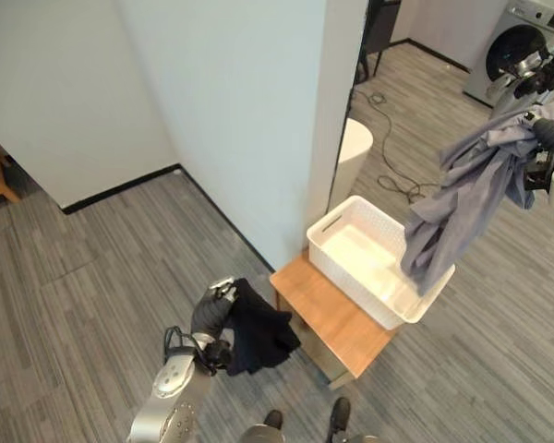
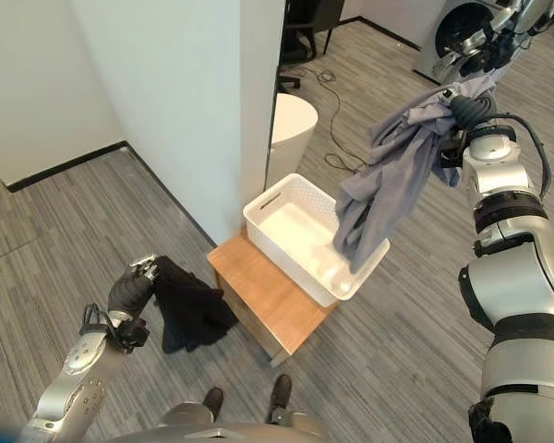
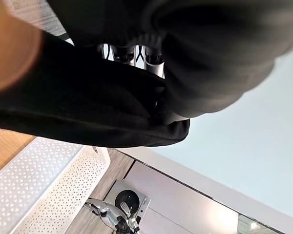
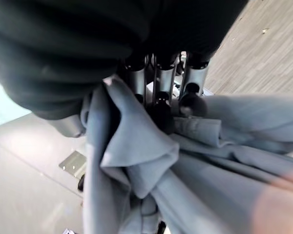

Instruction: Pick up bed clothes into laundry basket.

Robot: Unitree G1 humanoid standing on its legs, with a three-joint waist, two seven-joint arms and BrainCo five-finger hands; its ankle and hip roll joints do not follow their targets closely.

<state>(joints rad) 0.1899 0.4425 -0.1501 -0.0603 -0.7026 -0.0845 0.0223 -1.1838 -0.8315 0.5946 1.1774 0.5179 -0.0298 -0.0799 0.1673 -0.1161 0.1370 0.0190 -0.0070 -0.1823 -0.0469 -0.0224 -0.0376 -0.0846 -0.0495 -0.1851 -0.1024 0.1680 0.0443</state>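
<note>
With our right hand (image 2: 463, 111) clenched on the grey shirt (image 2: 388, 171) whose hem dangles over the white laundry basket (image 1: 351, 242), we should lower before releasing, while our left hand (image 1: 212, 314) grips the black garment (image 1: 257, 330).

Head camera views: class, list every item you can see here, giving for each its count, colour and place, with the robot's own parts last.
Laundry basket: one, white, perforated, on the wooden stool.
Wooden stool: one, light brown, beside the wall corner.
Grey garment: one, blue-grey, hanging from the right robot hand, its lower end over the basket.
Black garment: one, black, held by the left robot hand, left of the stool.
Round white tub: one, white, behind the wall corner.
Washing machine: one, silver-grey, far right on the floor.
Chair: one, black, in the far background.
Left robot hand: one, closed on the black garment.
Right robot hand: one, raised, closed on the grey garment.
</note>
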